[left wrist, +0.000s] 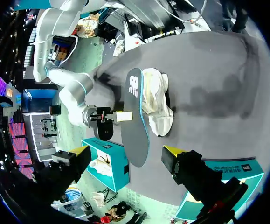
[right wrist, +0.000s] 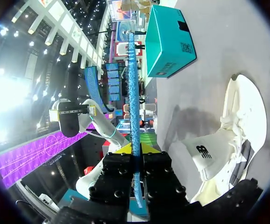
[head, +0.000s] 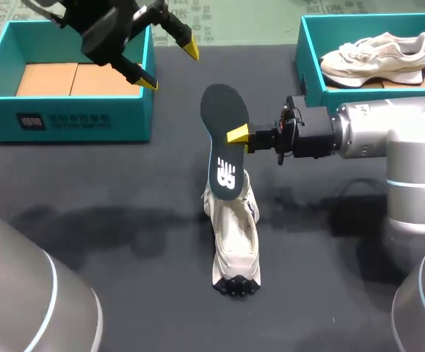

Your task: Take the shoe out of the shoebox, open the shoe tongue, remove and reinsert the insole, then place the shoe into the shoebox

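Observation:
A white shoe (head: 234,235) lies on the dark table, heel toward the front edge. Its dark insole (head: 223,139) stands up above the shoe, lower end by the shoe. My right gripper (head: 239,136) is shut on the insole's edge, coming in from the right. In the right wrist view the insole (right wrist: 134,93) runs edge-on between the gripper's (right wrist: 135,149) fingers, with the shoe (right wrist: 237,140) beside it. My left gripper (head: 169,66) hangs open and empty over the left teal shoebox (head: 65,121). Its wrist view shows the insole (left wrist: 135,126) and shoe (left wrist: 155,107) ahead of it.
The left shoebox shows only a bare cardboard bottom. A second teal shoebox (head: 311,66) at the back right holds another white shoe (head: 377,59). Dark tabletop (head: 124,242) stretches around the shoe.

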Available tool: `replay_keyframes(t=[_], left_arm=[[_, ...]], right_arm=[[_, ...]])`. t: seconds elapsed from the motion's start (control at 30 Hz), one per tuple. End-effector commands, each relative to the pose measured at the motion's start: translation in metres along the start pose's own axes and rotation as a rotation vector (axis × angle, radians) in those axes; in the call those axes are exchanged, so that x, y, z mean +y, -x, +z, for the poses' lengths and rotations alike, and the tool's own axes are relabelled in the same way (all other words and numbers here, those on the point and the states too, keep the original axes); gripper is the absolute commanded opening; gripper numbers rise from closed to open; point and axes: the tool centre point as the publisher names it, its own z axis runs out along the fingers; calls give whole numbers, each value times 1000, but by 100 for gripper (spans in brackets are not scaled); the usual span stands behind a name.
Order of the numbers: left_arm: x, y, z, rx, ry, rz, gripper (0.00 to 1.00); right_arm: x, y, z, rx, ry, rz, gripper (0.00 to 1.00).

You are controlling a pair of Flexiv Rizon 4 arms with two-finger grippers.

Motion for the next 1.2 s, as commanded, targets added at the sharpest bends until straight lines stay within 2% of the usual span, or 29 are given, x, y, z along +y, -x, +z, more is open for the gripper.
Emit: replay_keyframes(t=[0.03, 0.27, 0.5, 0.9, 0.97, 1.1, 1.2], left_arm=[[-7, -6, 7, -571, 13, 2, 100], [-17, -11, 9, -531, 47, -21, 100], [-27, -37, 8, -529, 82, -81, 100], [-27, -37, 8, -529, 82, -81, 100], [-27, -40, 18, -509, 87, -3, 100], [-17, -62, 25, -563, 8, -34, 100], [-12, -72, 29, -579, -5, -34, 100]], right_arm=[[-1, 0, 0, -2, 0, 0, 0], [-1, 0, 0, -2, 0, 0, 0], [-1, 0, 0, -2, 0, 0, 0], [-1, 0, 0, -2, 0, 0, 0], [-1, 0, 0, -2, 0, 0, 0], [-1, 0, 0, -2, 0, 0, 0], [-1, 0, 0, -2, 0, 0, 0]])
